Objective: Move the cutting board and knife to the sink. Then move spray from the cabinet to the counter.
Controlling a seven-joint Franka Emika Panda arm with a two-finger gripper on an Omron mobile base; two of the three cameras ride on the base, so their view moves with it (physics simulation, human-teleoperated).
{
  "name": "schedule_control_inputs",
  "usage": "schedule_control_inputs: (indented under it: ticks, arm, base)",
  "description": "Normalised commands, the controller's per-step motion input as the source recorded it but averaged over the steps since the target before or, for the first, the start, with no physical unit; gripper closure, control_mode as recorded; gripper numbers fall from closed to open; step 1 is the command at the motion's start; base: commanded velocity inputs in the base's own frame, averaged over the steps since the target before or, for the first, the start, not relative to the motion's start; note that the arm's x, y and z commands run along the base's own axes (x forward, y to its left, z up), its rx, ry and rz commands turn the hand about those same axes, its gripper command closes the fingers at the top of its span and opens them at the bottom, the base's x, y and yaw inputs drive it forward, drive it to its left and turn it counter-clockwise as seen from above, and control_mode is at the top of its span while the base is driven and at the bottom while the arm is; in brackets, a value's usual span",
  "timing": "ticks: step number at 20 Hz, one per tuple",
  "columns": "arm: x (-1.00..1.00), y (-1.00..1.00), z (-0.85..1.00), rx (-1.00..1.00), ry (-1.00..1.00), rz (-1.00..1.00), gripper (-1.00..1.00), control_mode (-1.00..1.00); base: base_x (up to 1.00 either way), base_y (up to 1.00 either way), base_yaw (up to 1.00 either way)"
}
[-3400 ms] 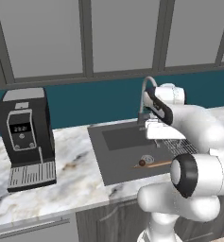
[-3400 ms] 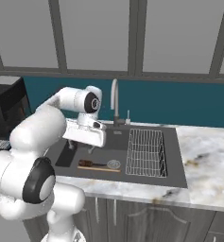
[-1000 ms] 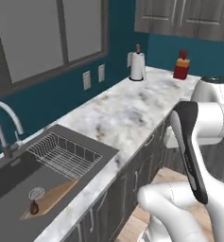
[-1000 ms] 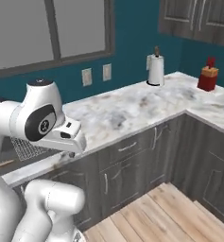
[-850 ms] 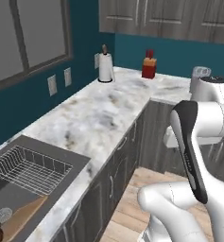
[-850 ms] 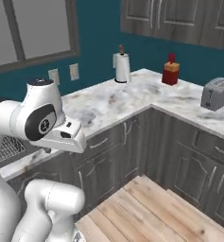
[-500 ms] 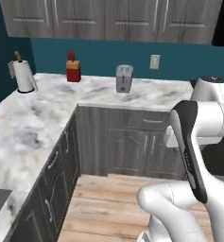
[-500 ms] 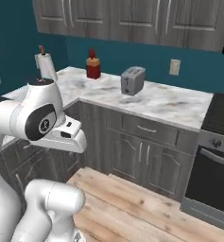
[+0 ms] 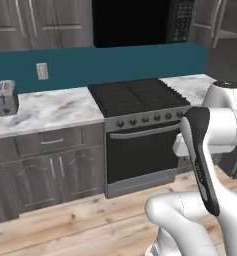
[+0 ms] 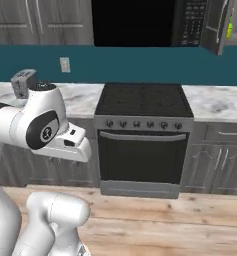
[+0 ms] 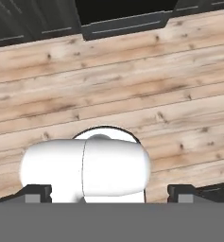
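The sink, the cutting board and the knife are out of view. High at the right, the grey cabinet [image 10: 214, 26] has its door swung open, and a sliver of the bright green spray [image 10: 230, 30] shows inside past the door's edge. The same cabinet [image 9: 216, 21] appears at the top right of the left base view. The marble counter [image 10: 216, 106] runs under it, and another stretch of counter [image 9: 45, 110] lies left of the stove. My arm is folded close to the base. My gripper [image 11: 109, 193] points down at the wooden floor, fingers [image 11: 38, 192] wide apart, open and holding nothing.
A black stovetop [image 10: 142, 99] over an oven stands straight ahead, with a black microwave [image 10: 140, 21] above it. A silver toaster [image 9: 4, 97] sits on the counter at the left. Wooden floor [image 11: 132, 94] lies between the base and the grey cabinet fronts [image 10: 220, 162].
The base has driven and turned away from the sink, past the corner counter and toaster, to face the stove. The arm has drawn back from over the sink and folded, with the gripper empty.
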Motion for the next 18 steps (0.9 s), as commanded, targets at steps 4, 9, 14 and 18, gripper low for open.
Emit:
schedule_control_inputs:
  ticks: [4,9,14,18]
  arm:
    - [0.0,0.0,0.0,0.0,0.0,0.0,-1.0,1.0]
    - [0.0,0.0,0.0,0.0,0.0,0.0,-1.0,1.0]
    - [0.0,0.0,0.0,0.0,0.0,0.0,-1.0,1.0]
    - [0.0,0.0,0.0,0.0,0.0,0.0,-1.0,1.0]
  base:
    - [0.24,-0.98,-0.61]
    - [0.63,-0.66,-0.17]
    - [0.9,-0.86,0.12]
    - [0.9,-0.81,0.25]
